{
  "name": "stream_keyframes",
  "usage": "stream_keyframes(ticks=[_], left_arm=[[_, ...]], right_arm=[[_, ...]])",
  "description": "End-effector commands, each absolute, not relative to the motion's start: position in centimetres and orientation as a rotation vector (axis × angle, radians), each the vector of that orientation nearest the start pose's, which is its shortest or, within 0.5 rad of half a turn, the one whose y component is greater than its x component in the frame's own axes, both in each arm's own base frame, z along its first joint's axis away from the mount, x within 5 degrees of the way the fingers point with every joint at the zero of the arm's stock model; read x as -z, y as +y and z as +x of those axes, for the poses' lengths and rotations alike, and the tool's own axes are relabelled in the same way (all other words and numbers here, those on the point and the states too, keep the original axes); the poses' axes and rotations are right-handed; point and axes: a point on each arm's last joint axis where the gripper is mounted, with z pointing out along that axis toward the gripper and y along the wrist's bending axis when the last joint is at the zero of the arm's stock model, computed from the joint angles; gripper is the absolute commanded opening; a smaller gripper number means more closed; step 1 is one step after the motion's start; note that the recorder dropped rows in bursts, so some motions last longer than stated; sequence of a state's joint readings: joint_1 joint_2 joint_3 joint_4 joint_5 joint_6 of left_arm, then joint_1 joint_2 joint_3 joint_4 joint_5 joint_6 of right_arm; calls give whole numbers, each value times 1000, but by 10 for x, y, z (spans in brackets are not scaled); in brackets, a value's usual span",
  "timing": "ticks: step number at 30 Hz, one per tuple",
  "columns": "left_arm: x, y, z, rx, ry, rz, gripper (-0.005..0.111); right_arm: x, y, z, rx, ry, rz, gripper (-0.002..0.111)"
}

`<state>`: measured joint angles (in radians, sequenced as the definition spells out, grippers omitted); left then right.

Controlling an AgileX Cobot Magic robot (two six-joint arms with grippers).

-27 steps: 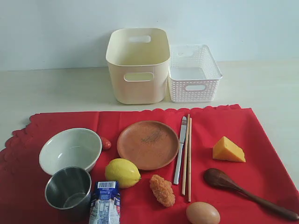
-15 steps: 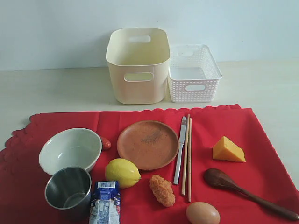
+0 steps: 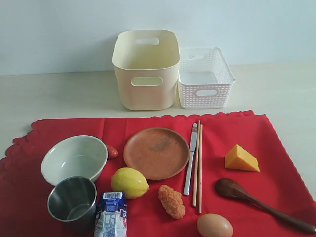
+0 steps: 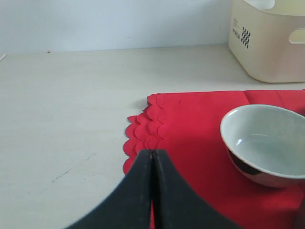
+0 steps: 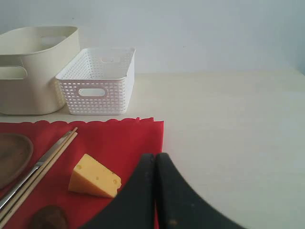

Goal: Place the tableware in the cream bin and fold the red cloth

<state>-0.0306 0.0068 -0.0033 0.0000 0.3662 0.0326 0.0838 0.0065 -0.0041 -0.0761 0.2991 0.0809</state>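
Observation:
The red cloth (image 3: pixel 148 143) lies spread flat, with a pale bowl (image 3: pixel 74 159), a steel cup (image 3: pixel 72 200), a brown plate (image 3: pixel 156 153), a silver knife (image 3: pixel 190 158), wooden chopsticks (image 3: pixel 198 165) and a dark wooden spoon (image 3: pixel 256 200) on it. The cream bin (image 3: pixel 145 69) stands empty behind the cloth. No arm shows in the exterior view. My left gripper (image 4: pixel 152 152) is shut and empty above the cloth's scalloped edge (image 4: pixel 143 138), near the bowl (image 4: pixel 264 143). My right gripper (image 5: pixel 155 156) is shut and empty over the cloth's other edge (image 5: pixel 159 138), beside the cheese (image 5: pixel 94 176).
A white lattice basket (image 3: pixel 204 77) stands right of the cream bin. Food lies among the tableware: a lemon (image 3: pixel 129 182), a milk carton (image 3: pixel 111 215), a fried piece (image 3: pixel 171 201), an egg (image 3: pixel 214 226), cheese (image 3: pixel 241 158) and a small red item (image 3: pixel 112 152).

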Motion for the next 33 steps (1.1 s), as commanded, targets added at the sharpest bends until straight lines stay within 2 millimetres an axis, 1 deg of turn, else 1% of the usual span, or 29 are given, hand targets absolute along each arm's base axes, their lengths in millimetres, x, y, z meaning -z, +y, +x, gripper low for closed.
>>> stream_keyframes(ticks=[1,15,23,33], left_arm=[[-181,-2,53,9,1841,52,0],[-181,-2,53,9,1841,52,0],[-181,-2,53,9,1841,52,0],[-181,-2,53,9,1841,52,0]], right_arm=[[-187,3,55,-48,1768,-51,0],[-187,3,55,-48,1768,-51,0],[-183,3,61,-44,1861,-55,0],[-227,4,73,-44,1856,-55,0]])
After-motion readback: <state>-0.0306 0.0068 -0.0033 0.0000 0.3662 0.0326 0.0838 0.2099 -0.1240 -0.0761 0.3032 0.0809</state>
